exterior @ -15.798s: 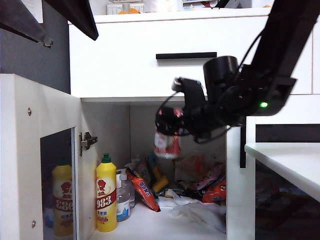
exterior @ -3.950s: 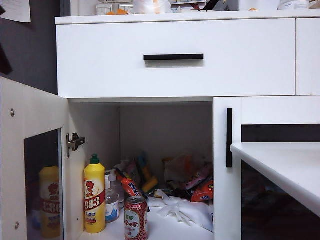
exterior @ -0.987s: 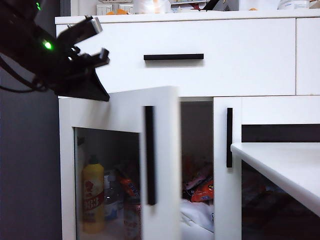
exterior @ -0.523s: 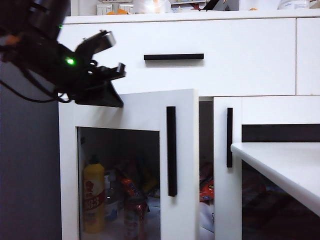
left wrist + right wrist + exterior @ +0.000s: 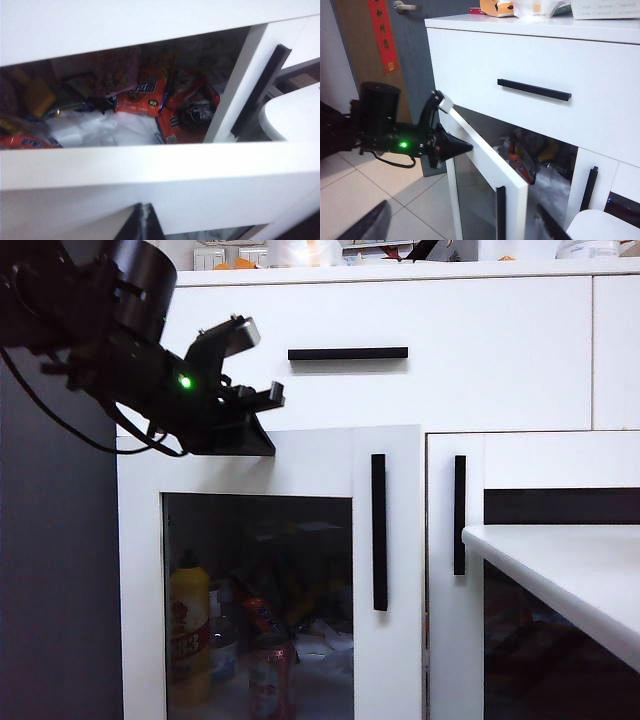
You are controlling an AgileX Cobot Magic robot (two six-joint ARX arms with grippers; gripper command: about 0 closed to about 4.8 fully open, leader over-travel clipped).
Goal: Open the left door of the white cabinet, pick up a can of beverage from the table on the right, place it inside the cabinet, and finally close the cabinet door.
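Closing stage: left pincer (image 5: 240, 425), jaws together, presses the left door (image 5: 390, 570) nearly flush with the white cabinet (image 5: 480, 350). Can of beverage (image 5: 268, 680) stands inside, lower centre, behind glass. Right pincer (image 5: 465, 225), jaws apart, holds nothing. Remaining: final latch.

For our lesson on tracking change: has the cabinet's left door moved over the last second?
Yes. The left door has swung rightward toward the fixed right door handle, nearly shut, with the shut left gripper pushing its top edge.
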